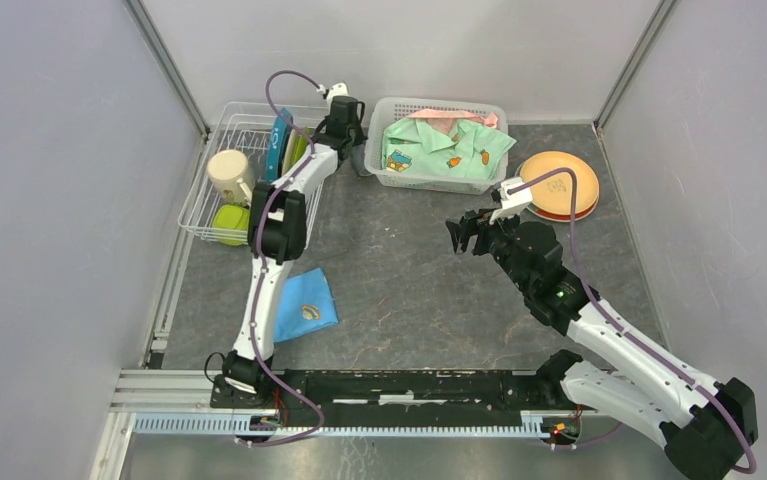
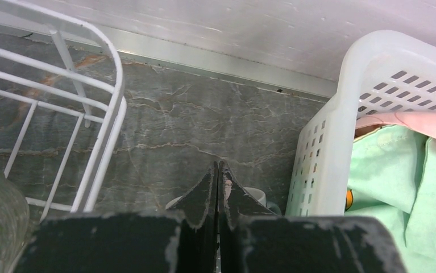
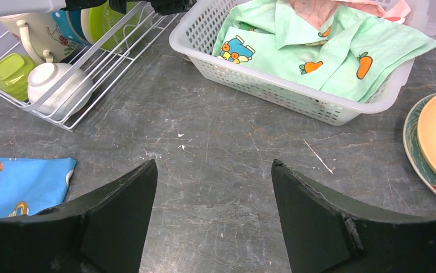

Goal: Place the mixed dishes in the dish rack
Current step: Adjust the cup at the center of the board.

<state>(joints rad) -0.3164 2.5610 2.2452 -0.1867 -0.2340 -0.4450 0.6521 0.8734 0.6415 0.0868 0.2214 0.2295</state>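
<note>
The right gripper (image 3: 213, 165) fills the bottom of its own view. Its jaws stand wide with nothing between them, over bare table (image 1: 409, 290) near the middle. That reads as readiness for the next pick, probably the stack (image 1: 557, 184) lying flat near the far right corner: an orange plate on top, a red rim under it and a greyish edge lowest. The stack sits on this arm's side, just beside its wrist.

The rack (image 1: 195, 196) stands in the far left corner and is partly loaded. The mug (image 1: 227, 172) lies on its side, with a green cup (image 1: 229, 220) near the rack's front edge and a white bowl (image 3: 56, 85) beside it. A blue plate (image 1: 279, 140) and a lime plate (image 1: 297, 150) stand on edge between tines along the rack's right side, which keeps slots free for more.

The left gripper (image 2: 218, 166) is closed on a cup. It points down into the narrow gap between the rack and the basket (image 1: 439, 182) at the far edge. The pale rounded cup shows just under its fingers, partly hidden.

The basket, full of green clothing, sits along the far edge between the stack and the rack, so a plate carried across would have to pass in front of it or over it. The left arm stretched beside the rack also crowds that approach. A blue cloth (image 1: 304, 305) lies nearer the left base, apart from all this.
</note>
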